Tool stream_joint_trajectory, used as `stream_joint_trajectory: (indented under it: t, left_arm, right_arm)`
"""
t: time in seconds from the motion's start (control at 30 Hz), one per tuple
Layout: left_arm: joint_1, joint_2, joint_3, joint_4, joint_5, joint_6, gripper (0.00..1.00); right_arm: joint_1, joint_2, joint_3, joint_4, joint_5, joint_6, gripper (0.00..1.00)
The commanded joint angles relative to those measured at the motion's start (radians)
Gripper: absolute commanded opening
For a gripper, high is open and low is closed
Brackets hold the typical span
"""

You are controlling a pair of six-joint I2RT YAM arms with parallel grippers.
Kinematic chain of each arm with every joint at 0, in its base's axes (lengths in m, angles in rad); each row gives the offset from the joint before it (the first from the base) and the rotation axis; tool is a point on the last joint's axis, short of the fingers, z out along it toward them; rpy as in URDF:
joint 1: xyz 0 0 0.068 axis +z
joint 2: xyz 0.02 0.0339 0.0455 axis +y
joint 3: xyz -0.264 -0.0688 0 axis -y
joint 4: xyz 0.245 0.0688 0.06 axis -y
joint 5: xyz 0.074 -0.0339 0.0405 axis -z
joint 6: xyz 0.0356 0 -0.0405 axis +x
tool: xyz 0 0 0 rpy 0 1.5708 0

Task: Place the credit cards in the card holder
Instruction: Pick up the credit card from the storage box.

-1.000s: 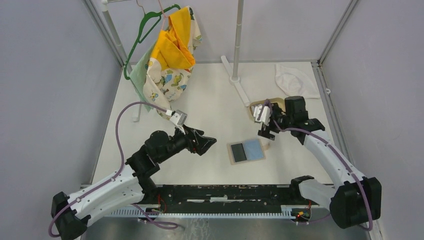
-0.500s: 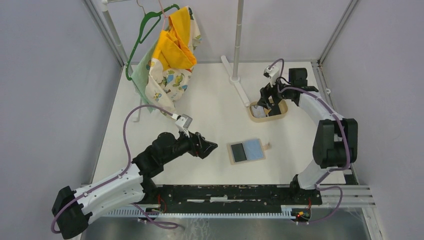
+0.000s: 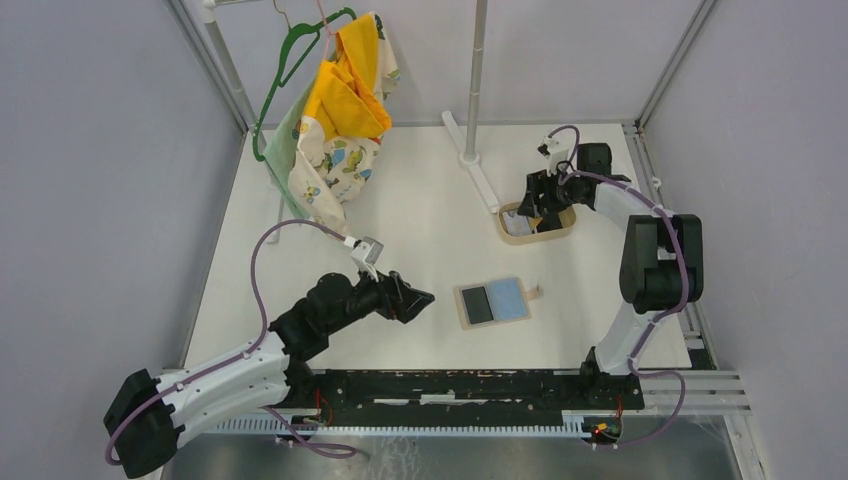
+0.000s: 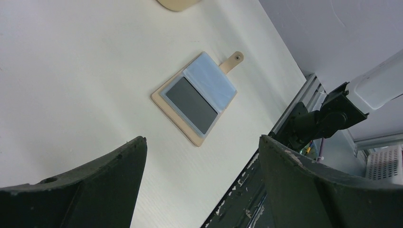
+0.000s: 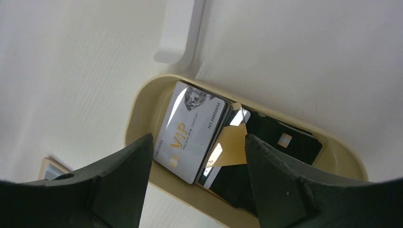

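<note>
Now: right arm about to pick a card from the tray.
Left gripper (image 4: 202, 147) spread, empty, hovering near the card holder (image 3: 492, 302), which lies open. Right gripper (image 5: 197, 142) spread, empty, over the credit cards (image 5: 192, 130) heaped in the tray (image 5: 142, 102). Advice: pinch only the top white card, by one edge.

A white counter (image 3: 420, 200) with a faint wood grain. An open tan card holder (image 3: 492, 302) lies flat on it, just past the tips of the left claw (image 3: 424, 296). Its dark panel is nearer that claw and its light blue panel farther (the snap tab points away from the claw). An oval tan tray (image 3: 545, 240) sits on the counter directly beneath the right claw (image 3: 535, 203). A white stand's long foot (image 3: 487, 188) lies on the counter just beside the tray, ending near its rim.
</note>
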Motion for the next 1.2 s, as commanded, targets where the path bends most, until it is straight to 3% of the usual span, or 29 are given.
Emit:
stream_joint_trajectory:
  t: [0.0, 1.17]
  left_arm:
    - [0.004, -0.007, 0.004, 0.07, 0.018, -0.037, 0.92]
    - [0.003, -0.059, -0.038, 0.066, 0.004, -0.068, 0.92]
  right_arm:
    - [-0.042, 0.011, 0.015, 0.007, 0.01, 0.037, 0.76]
    - [-0.117, 0.049, 0.035, -0.089, -0.076, -0.14, 0.8]
